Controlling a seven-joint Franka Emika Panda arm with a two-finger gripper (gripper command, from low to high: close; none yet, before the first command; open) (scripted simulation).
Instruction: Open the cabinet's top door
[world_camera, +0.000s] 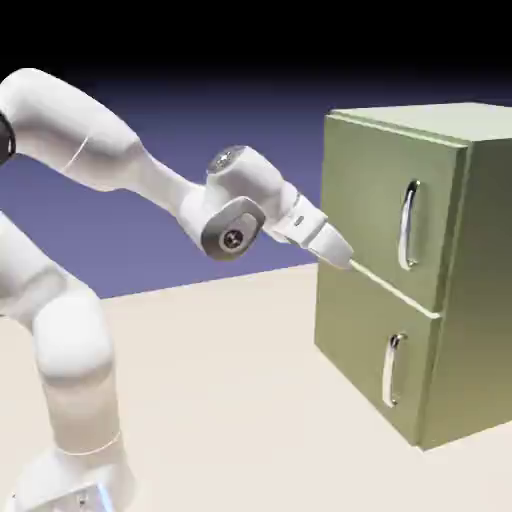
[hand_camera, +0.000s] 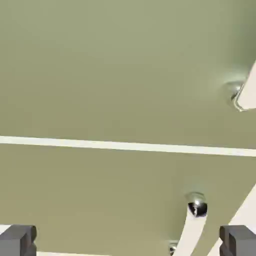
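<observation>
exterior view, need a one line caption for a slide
White arm reaching toward the green cabinet, top door and bottom door both shut, each with a silver handle

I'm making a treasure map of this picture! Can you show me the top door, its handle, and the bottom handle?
top door (world_camera: 375, 190): exterior view, middle of its front
top door's handle (world_camera: 405, 225): exterior view, its bar
bottom handle (world_camera: 389, 372): exterior view, its bar

The exterior view is looking from the robot's side, slightly above, taking in arm (world_camera: 232, 200) and olive-green cabinet (world_camera: 385, 230). The hand view is facing the cabinet's front close up; both are sharing the pale seam (world_camera: 395, 290) and two silver bar handles (world_camera: 407, 225) (hand_camera: 192, 227).
</observation>
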